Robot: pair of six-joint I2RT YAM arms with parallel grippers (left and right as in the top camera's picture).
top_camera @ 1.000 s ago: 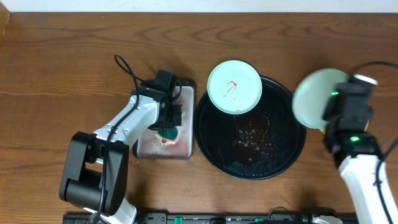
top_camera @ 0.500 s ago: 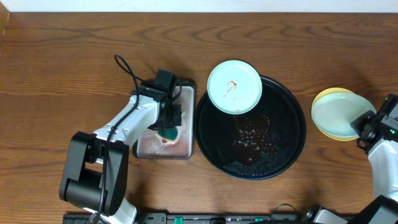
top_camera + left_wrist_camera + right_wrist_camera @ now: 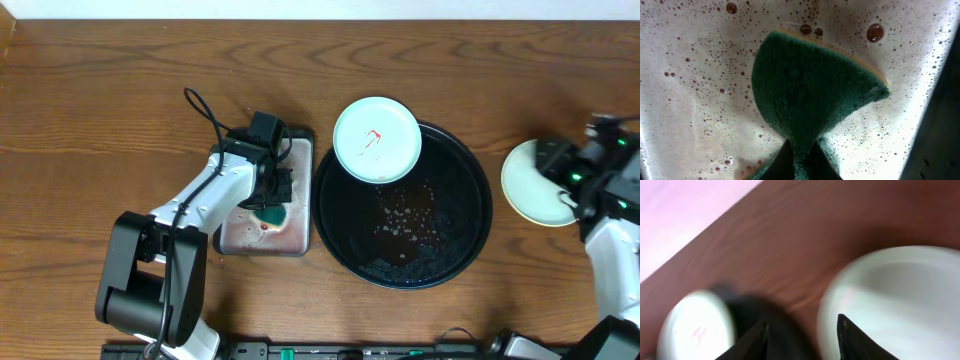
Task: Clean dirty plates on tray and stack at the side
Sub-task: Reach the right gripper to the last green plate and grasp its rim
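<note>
On the right side of the wooden surface (image 3: 100, 80), just beside the round tray (image 3: 460, 200), a pale plate (image 3: 530, 185) lies flat. A thin yellowish edge seems to show under its near side. From above, the right hand (image 3: 801, 337) hangs over this plate's right part, with the arm reaching in from the right edge. The right wrist view is blurred, but its two dark fingers stand well apart with nothing held between them. In that view the pale plate fills the right side, its rim just beside the right finger. The finger does not touch the rim.

A smeared plate (image 3: 376, 140), pale mint with a thin red mark near its middle, sits at the upper left of the round tray, overlapping the rim there. It is well apart from the right hand, and the tray's wet, speckled black floor lies between them.

To the left of the round tray, just beside it, a small tray (image 3: 295, 235) holds soapy, bubbled water with dark red drops. The left hand (image 3: 801, 157) is lowered into it, its fingers pinched tight on the lower corner of a green sponge (image 3: 810, 95). The sponge fans out upward from the grip, and a thin yellow layer shows along its upper edge.
</note>
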